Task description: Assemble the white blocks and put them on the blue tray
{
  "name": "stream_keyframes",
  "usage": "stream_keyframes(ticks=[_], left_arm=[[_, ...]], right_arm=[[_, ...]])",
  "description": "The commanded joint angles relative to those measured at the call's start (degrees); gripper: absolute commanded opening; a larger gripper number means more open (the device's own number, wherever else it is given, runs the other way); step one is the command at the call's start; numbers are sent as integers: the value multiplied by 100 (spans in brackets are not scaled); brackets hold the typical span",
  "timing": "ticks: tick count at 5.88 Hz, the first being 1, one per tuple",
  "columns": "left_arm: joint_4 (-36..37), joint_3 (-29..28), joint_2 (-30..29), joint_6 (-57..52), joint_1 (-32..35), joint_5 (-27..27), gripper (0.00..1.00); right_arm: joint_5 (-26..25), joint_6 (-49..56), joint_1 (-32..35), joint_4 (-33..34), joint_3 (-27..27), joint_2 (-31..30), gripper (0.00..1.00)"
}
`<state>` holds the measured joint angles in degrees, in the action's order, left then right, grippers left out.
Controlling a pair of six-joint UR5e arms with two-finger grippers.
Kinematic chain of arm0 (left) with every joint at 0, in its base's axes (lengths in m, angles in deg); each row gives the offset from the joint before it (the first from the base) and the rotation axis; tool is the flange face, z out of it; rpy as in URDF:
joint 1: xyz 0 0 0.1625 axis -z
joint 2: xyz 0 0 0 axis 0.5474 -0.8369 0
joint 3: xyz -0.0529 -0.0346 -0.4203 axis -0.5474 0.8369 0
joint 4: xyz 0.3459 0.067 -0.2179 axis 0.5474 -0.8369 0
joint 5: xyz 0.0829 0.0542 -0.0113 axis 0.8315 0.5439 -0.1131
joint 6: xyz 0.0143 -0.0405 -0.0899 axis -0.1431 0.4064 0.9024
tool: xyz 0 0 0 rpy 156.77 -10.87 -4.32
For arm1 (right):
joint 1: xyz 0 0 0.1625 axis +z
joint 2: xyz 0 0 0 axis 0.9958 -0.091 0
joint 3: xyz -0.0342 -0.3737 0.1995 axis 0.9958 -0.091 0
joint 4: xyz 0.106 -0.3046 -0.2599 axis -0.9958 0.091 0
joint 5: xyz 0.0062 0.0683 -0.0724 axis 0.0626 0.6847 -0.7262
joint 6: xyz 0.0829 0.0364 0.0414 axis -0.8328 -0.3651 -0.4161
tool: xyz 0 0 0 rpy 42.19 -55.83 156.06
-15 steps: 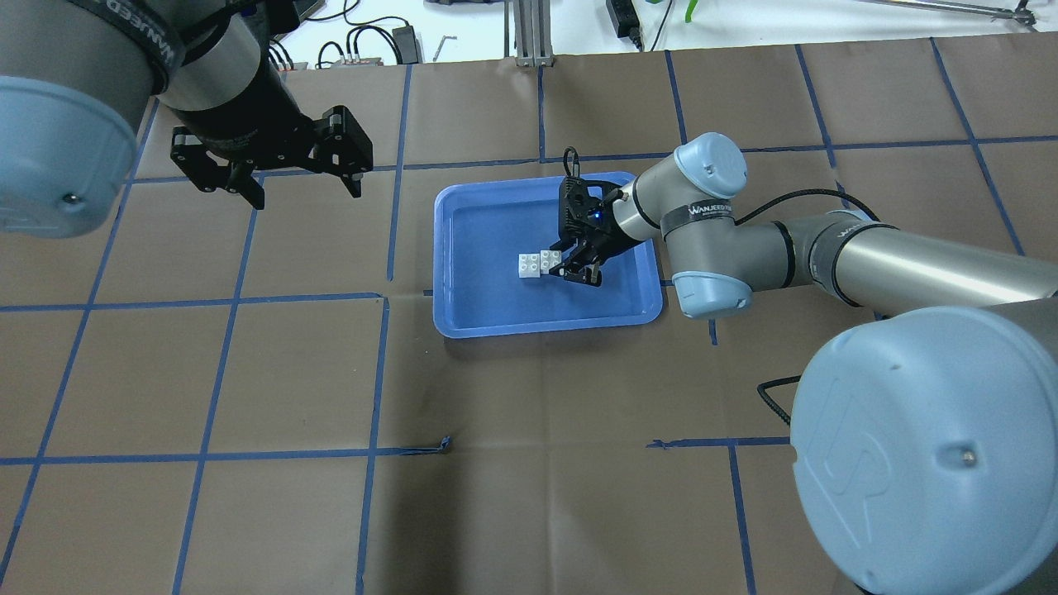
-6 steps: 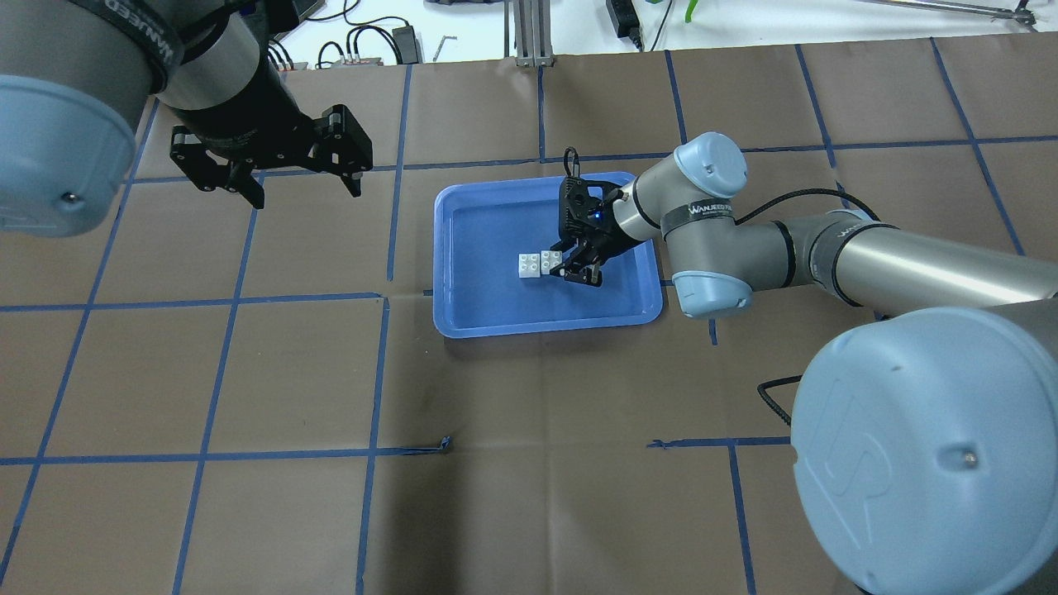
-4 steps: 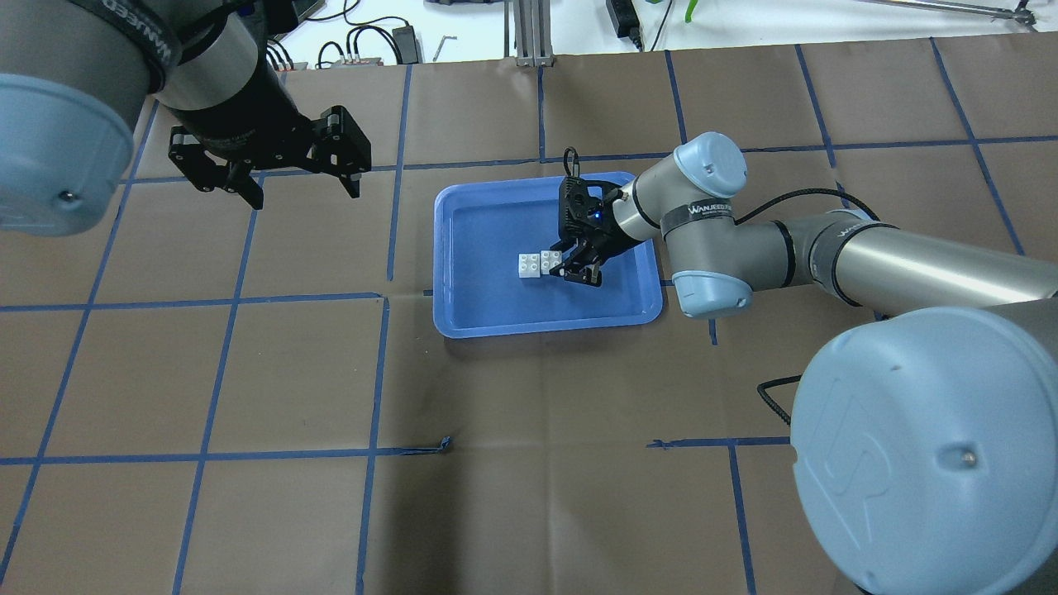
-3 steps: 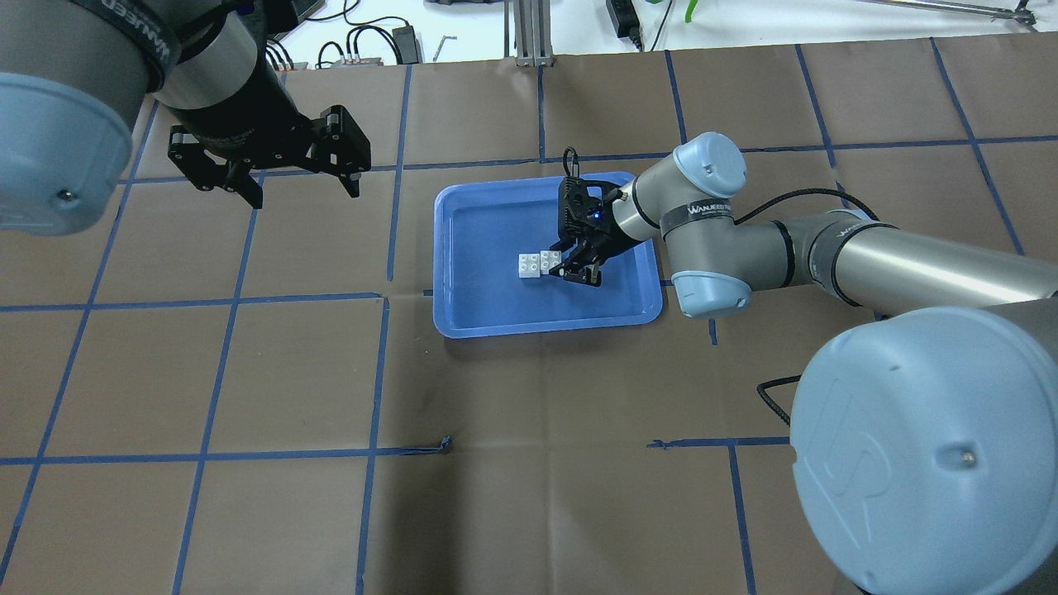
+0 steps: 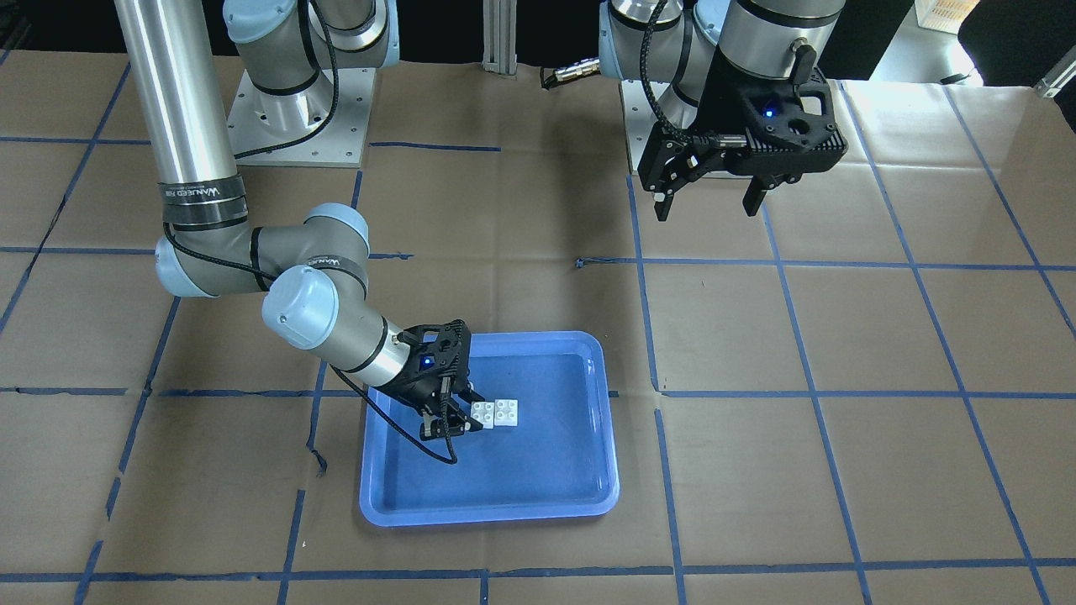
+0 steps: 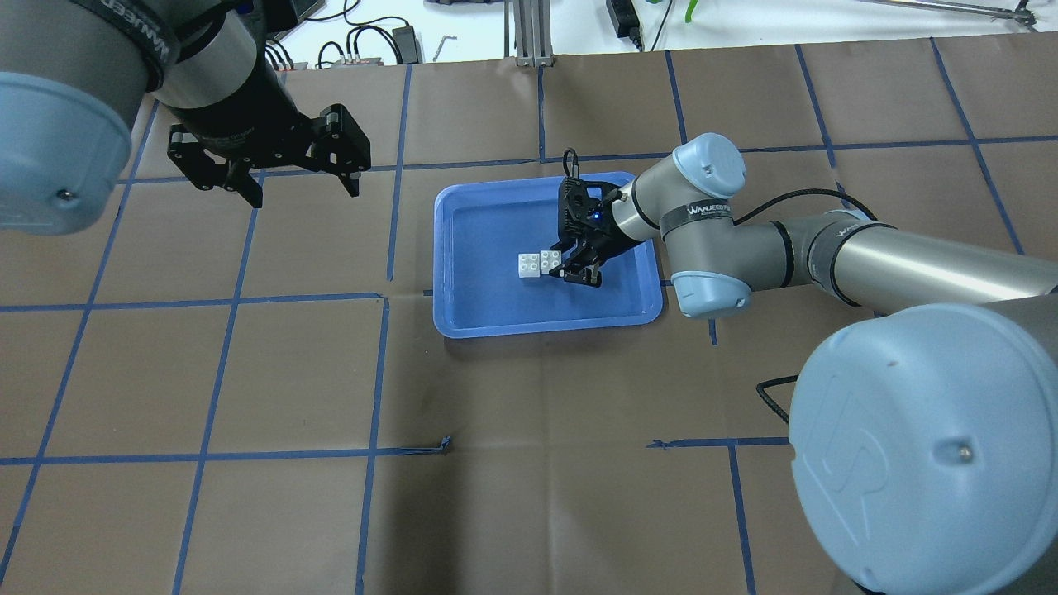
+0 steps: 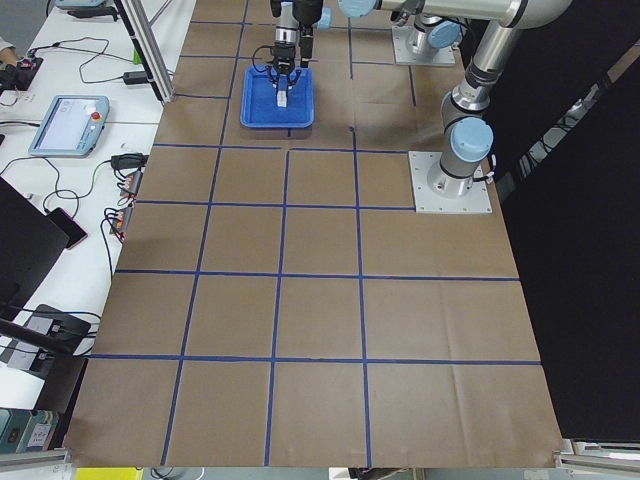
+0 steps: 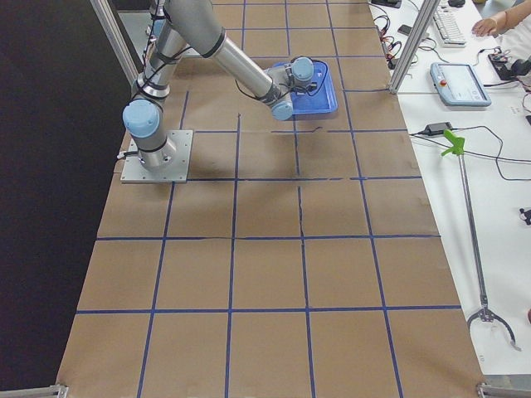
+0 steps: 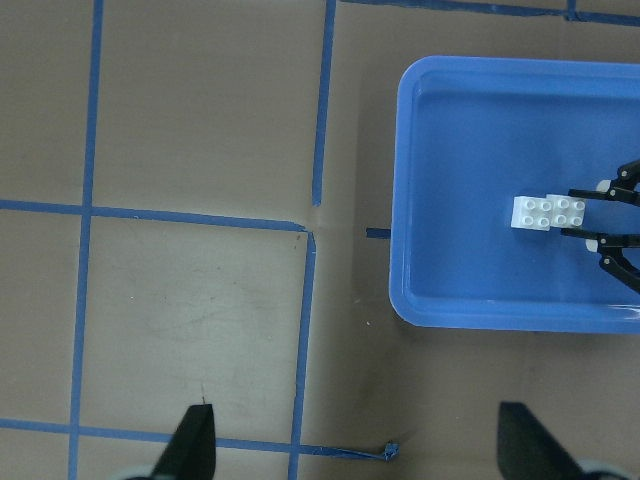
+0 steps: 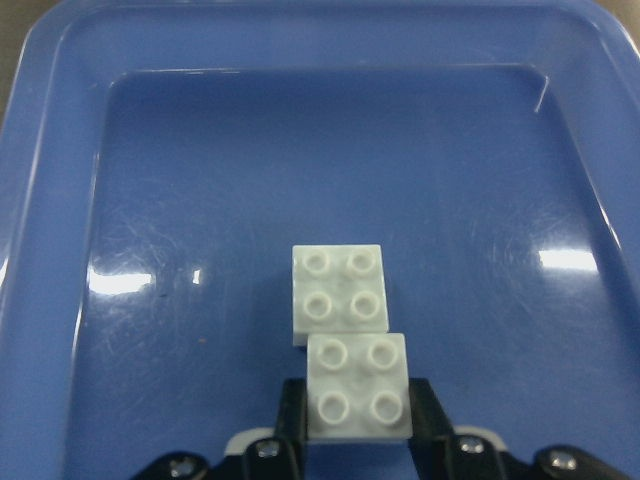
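Note:
The blue tray [image 6: 496, 302] lies mid-table; it also shows in the front view [image 5: 504, 479] and in the left wrist view [image 9: 450, 250]. Two white blocks lie in it, joined with an offset: the far one [image 10: 340, 292] [image 6: 530, 264] and the near one [image 10: 358, 388] [image 6: 551, 260]. My right gripper [image 6: 565, 266] [image 5: 465, 414] is low in the tray, its fingers [image 10: 290, 412] pressed against both sides of the near block. My left gripper [image 6: 306, 197] [image 5: 704, 212] hangs open and empty above the table, left of the tray.
Blue tape lines cross the brown table cover. Cables and power bricks [image 6: 380, 41] lie beyond the far edge. The arm bases [image 5: 303, 109] stand on the robot's side. A bench with teach pendants [image 8: 460, 83] runs along the operators' side.
The left gripper has not moved. The right gripper and the blocks have not moved.

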<state>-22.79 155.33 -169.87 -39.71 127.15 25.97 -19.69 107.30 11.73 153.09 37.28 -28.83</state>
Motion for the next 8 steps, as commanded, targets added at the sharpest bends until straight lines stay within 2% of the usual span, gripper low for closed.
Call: stream_keyframes(ticks=[1,3,4,5,6,7,8], left_arm=[[2,0,0,11,0,0,99],[2,8,0,11,0,0,99],[2,0,0,11,0,0,99],[2,0,0,11,0,-9,99],[2,0,0,11,0,-1,99],[11,0,0,11,0,0,99],[11,0,0,11,0,0,99]], right_arm=[[6,-7,0,1,-1,5,59],[233,2,0,9,-1,-3,60],[235,2,0,-8,-1,-3,65],[243,-24,0,-25,-9,-3,90],[226,-181,0,-52,-27,-73,100],[122,-670,-9,-78,-71,-239,100],[-306,-1579,-9,-539,-80,-693,100]])
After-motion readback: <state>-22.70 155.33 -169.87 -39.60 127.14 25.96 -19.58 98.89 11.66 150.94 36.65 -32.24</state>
